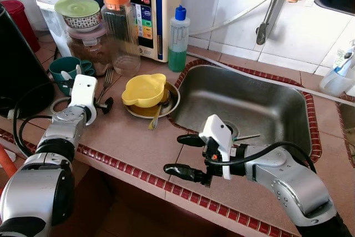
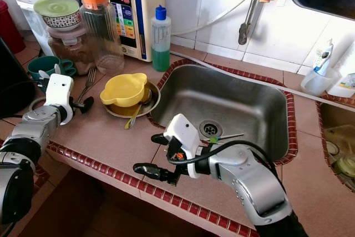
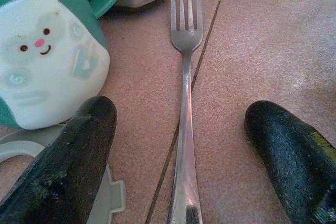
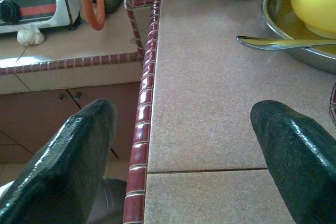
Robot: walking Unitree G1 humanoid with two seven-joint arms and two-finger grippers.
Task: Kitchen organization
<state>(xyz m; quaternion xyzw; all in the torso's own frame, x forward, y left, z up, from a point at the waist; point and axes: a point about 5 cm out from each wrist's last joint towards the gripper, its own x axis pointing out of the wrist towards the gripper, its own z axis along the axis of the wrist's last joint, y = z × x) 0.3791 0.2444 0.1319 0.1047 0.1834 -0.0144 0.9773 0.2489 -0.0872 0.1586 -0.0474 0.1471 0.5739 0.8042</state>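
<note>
A steel fork [image 3: 185, 103] lies flat on the tiled counter [image 1: 127, 137], tines toward the jars. My left gripper [image 3: 181, 113] is open and low over it, one black finger on each side of the handle, neither touching. From the head view, that gripper [image 1: 104, 104] sits left of a yellow bowl [image 1: 144, 89], which rests in a metal plate [image 1: 169, 104] with a spoon [image 1: 155, 117]. My right gripper [image 1: 187, 156] is open and empty, hovering over the counter's red-tiled front edge [image 4: 142, 129], beside the sink [image 1: 288, 120].
A teal bunny mug [image 3: 47, 51] stands close by the left finger. Behind are a glass jar with an orange lid [image 1: 119, 26], stacked containers [image 1: 80, 20], a green soap bottle [image 1: 178, 40] and a water purifier [image 1: 152, 9]. A black appliance [image 1: 16, 65] stands far left.
</note>
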